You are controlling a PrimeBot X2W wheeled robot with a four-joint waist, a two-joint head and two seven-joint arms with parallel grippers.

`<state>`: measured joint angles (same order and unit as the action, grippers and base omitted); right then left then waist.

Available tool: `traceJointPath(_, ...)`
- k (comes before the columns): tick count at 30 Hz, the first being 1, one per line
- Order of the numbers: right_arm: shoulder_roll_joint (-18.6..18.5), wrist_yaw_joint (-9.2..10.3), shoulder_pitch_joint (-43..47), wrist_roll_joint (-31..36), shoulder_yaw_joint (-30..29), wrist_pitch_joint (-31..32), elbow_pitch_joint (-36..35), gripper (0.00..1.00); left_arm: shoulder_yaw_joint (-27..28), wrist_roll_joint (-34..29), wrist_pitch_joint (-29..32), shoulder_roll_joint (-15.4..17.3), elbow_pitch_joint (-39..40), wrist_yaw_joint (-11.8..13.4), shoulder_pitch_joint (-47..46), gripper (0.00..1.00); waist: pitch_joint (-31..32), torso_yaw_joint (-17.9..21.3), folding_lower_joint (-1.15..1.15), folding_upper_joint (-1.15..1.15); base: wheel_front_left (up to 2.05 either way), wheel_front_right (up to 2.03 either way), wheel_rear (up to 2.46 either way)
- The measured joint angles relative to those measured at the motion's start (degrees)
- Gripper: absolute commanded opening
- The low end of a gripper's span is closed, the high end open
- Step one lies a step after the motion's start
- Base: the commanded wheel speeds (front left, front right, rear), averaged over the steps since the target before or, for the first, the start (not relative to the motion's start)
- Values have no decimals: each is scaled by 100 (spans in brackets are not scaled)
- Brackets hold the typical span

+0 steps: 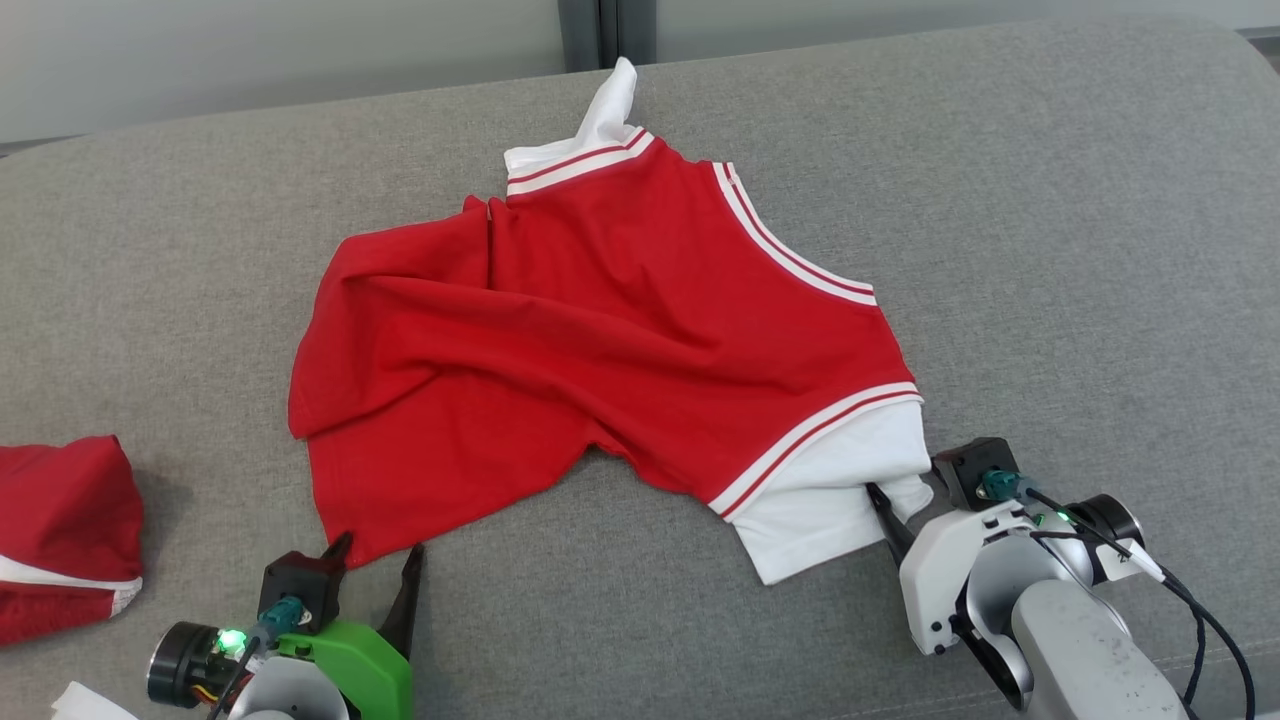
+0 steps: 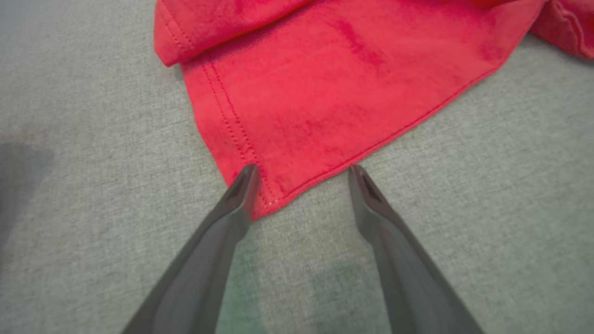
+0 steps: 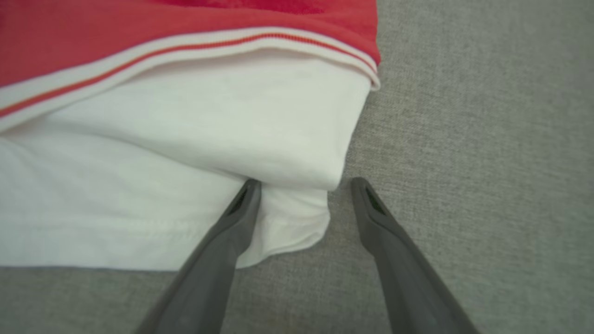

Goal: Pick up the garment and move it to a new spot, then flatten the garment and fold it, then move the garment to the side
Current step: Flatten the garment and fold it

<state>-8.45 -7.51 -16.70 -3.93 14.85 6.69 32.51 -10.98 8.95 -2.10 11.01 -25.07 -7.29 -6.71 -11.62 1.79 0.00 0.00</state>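
Both open, gripping nothing: left jaws by red hem corner (image 2: 287,176), right jaws by white sleeve (image 3: 232,130). Garment (image 1: 600,330) rumpled on sofa (image 1: 1050,250). Not flat, not folded, not moved aside.

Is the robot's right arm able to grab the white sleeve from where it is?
Probably yes. The right end effector is open, and a corner of the white sleeve lies between its fingers on the grey couch, with nothing in the way.

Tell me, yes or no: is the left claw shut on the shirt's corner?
No: the left claw is open, the corner of the shirt lying between its spread fingers.
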Motion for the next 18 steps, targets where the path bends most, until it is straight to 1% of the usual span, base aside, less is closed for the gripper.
traceJointPath(6,-30,0,-59,-105,120,37,9,100,-104,-126,105,129,-180,-1,-241,100,-45,10,0,0,0,0,0)
traceJointPath(7,-29,3,-69,-147,166,69,18,100,-123,-125,136,141,-244,-1,-259,45,-46,19,0,0,0,0,0)
traceJointPath(8,-35,8,-92,-208,234,123,29,100,-152,-125,154,162,-289,-1,-278,24,-48,29,0,0,0,0,0)
traceJointPath(9,-46,27,-114,-286,308,165,30,9,-171,-124,158,177,-321,-1,-296,0,-49,35,0,0,0,0,0)
traceJointPath(10,-56,38,-121,-407,336,171,13,0,-201,-101,175,194,-349,-1,-325,0,-49,43,0,0,0,0,0)
traceJointPath(14,-52,13,-60,-949,477,121,-186,0,-196,91,141,248,-368,-9,-348,0,-10,56,0,0,0,0,0)
traceJointPath(16,-62,13,53,-1316,454,16,-461,0,-119,192,91,272,-269,-10,-316,0,29,60,0,0,0,0,0)
traceJointPath(18,-33,3,220,-1950,305,-92,-1004,0,40,339,33,355,83,-7,-197,0,86,66,0,0,0,0,0)
